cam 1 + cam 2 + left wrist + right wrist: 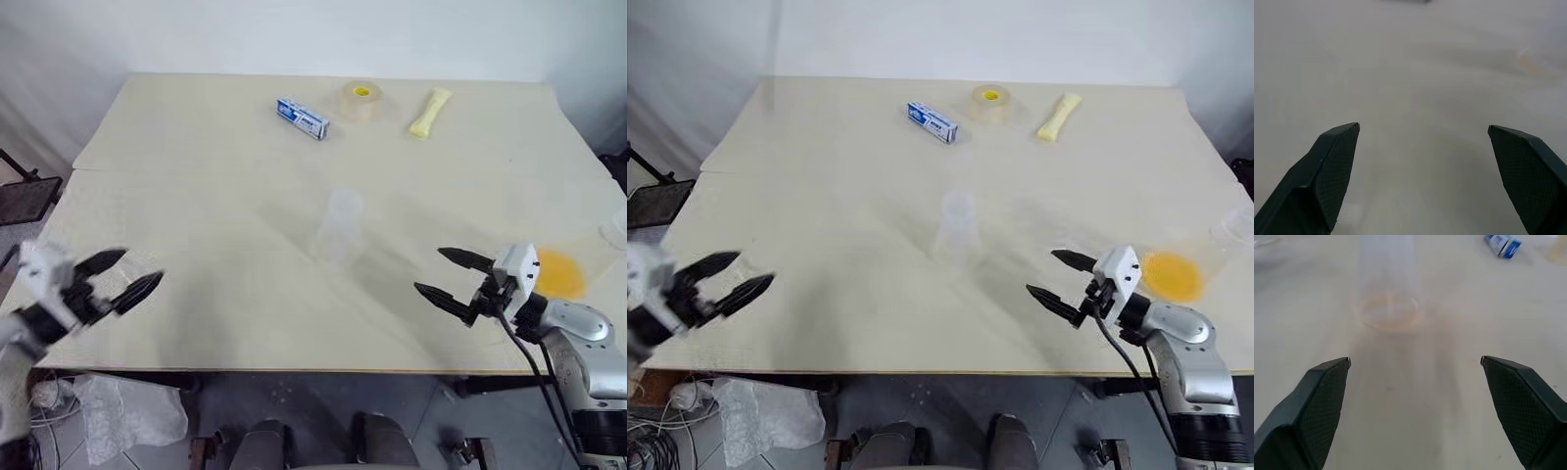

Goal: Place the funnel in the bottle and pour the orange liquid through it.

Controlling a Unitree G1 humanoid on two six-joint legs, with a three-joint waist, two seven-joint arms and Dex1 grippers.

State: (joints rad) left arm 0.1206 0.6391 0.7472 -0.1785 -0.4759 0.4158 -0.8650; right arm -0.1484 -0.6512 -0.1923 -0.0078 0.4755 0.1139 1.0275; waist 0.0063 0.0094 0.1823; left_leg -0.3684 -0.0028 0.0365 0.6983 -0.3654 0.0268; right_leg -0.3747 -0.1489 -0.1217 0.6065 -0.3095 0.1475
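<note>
The bottle (337, 227), clear with a wide base and a narrow neck, stands upright in the middle of the table. In the right wrist view a faint orange ring shows at the bottle's base (1392, 311). The orange liquid (560, 272) lies in a tall clear cup near the table's right front edge. My right gripper (429, 270) hovers open and empty just left of that cup, pointing toward the bottle. My left gripper (140, 267) is open and empty over the table's left front corner. There is a clear shape at the right edge; I cannot tell what it is.
At the back of the pale table (196, 176) lie a blue and white box (302, 117), a tape roll with a yellow core (361, 100) and a pale yellow packet (429, 113). A crumpled plastic bag (127, 416) lies on the floor below the left front edge.
</note>
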